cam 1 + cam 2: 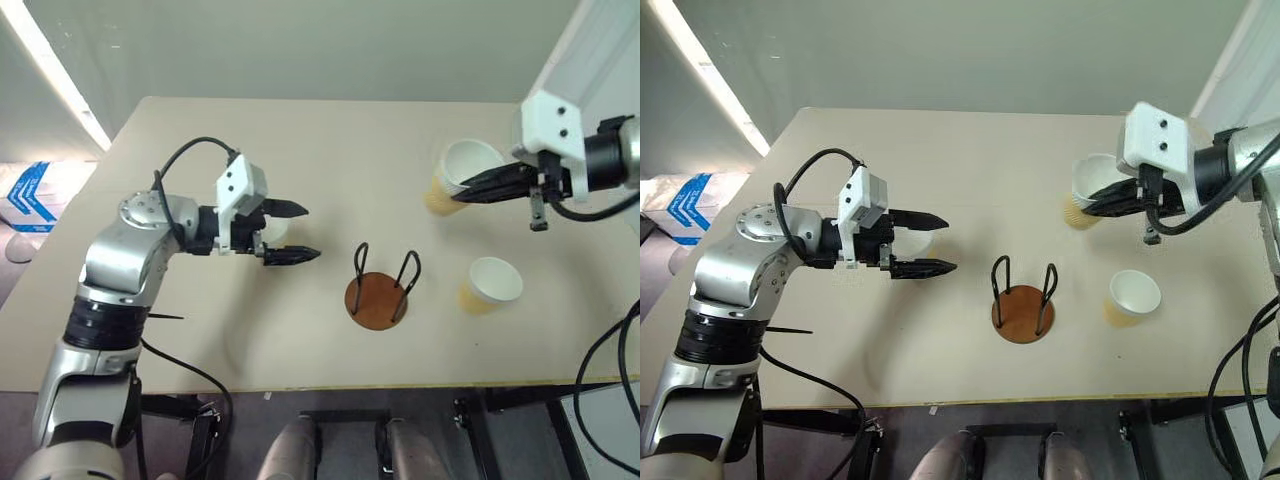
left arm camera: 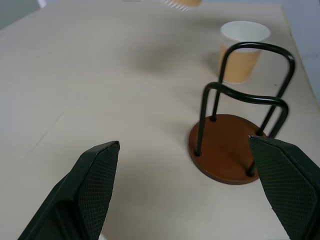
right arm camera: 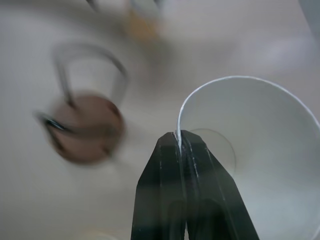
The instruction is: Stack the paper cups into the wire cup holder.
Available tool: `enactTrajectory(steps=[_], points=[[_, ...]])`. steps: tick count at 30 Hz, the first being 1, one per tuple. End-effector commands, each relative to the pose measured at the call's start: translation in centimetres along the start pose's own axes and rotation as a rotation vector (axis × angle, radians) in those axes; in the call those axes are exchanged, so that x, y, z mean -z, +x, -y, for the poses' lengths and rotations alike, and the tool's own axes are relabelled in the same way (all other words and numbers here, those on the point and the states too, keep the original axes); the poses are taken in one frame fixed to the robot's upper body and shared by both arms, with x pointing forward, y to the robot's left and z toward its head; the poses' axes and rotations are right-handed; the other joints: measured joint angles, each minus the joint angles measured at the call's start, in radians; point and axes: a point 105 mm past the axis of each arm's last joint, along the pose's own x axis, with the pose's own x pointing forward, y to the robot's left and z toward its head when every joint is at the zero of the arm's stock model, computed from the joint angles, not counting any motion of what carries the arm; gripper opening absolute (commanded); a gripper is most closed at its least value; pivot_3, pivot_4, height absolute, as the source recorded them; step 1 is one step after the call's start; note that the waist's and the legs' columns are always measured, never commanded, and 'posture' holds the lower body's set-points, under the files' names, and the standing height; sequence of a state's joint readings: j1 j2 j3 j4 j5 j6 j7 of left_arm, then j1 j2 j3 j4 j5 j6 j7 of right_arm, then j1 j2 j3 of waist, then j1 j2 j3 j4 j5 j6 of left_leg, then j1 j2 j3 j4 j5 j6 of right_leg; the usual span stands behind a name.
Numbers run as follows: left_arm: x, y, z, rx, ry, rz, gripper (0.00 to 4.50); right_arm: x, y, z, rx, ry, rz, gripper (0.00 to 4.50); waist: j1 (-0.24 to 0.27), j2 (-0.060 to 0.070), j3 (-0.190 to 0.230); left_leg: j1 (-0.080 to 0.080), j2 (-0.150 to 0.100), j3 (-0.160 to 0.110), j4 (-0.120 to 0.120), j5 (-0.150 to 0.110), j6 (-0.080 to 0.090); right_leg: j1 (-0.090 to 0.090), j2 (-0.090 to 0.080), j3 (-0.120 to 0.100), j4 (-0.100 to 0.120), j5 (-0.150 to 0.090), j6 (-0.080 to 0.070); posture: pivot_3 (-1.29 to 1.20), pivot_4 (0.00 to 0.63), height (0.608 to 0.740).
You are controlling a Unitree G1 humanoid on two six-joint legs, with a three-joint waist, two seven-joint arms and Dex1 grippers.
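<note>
The wire cup holder [image 1: 379, 293] stands empty, so 0 of 3 cups are stacked. The right gripper [image 1: 1102, 203] pinches 1 paper cup [image 1: 1092, 186] by its rim, lifted right of the holder; a second cup [image 1: 490, 284] stands just right of it; a third [image 1: 917, 243] sits behind the spread, empty left gripper [image 1: 290, 232], left of the holder.

The wire cup holder [image 1: 380, 290] stands near the front edge of the worktop [image 1: 300, 150], and nothing covers its two loops from above. Between it and the left gripper [image 1: 290, 232], whose fingers are spread, the surface is bare. A paper cup [image 1: 490, 284] stands just beside the holder, toward the right edge. The right gripper [image 1: 470, 190] pinches the rim of another cup [image 1: 455, 175], tilted, near the back right corner.
</note>
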State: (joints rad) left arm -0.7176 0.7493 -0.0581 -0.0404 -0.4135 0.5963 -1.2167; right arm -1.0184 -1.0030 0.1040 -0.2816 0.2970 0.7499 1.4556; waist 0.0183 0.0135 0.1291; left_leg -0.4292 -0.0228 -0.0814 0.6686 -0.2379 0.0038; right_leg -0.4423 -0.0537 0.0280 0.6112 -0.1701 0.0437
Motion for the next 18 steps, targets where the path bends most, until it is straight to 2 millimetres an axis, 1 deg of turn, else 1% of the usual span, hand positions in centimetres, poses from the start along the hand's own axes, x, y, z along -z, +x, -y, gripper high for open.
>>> enactTrajectory(steps=[1,4,7,10,18], points=[[-1.1,-0.1,0.1,0.027,0.064,0.022,4.5,-3.1,0.6,-1.7,-0.066,-0.07,0.046,0.02,-0.002,-0.001,0.0,0.0,0.0,0.0,0.0,0.0,0.0,0.0,0.0,0.0,0.0,0.0,0.0,0.0,0.15,0.74],[-1.2,0.2,-0.1,0.034,0.073,0.025,4.5,-3.4,2.0,-2.4,-0.112,-0.09,0.048,0.02,-0.002,-0.001,0.0,0.001,0.0,-0.002,0.0,0.003,0.001,0.001,0.0,-0.001,0.0,0.0,-0.001,0.0,0.15,0.74],[-1.4,0.4,-0.1,0.038,0.077,0.031,4.5,-3.0,3.0,-2.9,-0.146,-0.102,0.035,0.02,-0.002,-0.001,0.0,0.001,-0.001,-0.002,0.0,0.006,0.004,0.001,-0.001,-0.001,0.0,0.002,-0.002,0.0,0.15,0.74],[-1.4,0.4,0.0,0.04,0.076,0.033,4.5,-1.7,4.1,-3.3,-0.174,-0.112,-0.004,0.02,-0.002,-0.001,-0.001,0.001,-0.001,-0.002,0.0,0.006,0.005,0.001,-0.001,-0.001,0.001,0.003,-0.003,0.0,0.15,0.74],[-1.2,0.2,0.0,0.031,0.068,0.032,4.5,0.0,4.8,-4.1,-0.211,-0.087,-0.031,0.02,-0.002,-0.001,-0.001,0.001,0.0,-0.002,-0.001,0.007,0.004,0.0,-0.001,-0.001,0.002,0.003,-0.003,0.0,0.15,0.74]])
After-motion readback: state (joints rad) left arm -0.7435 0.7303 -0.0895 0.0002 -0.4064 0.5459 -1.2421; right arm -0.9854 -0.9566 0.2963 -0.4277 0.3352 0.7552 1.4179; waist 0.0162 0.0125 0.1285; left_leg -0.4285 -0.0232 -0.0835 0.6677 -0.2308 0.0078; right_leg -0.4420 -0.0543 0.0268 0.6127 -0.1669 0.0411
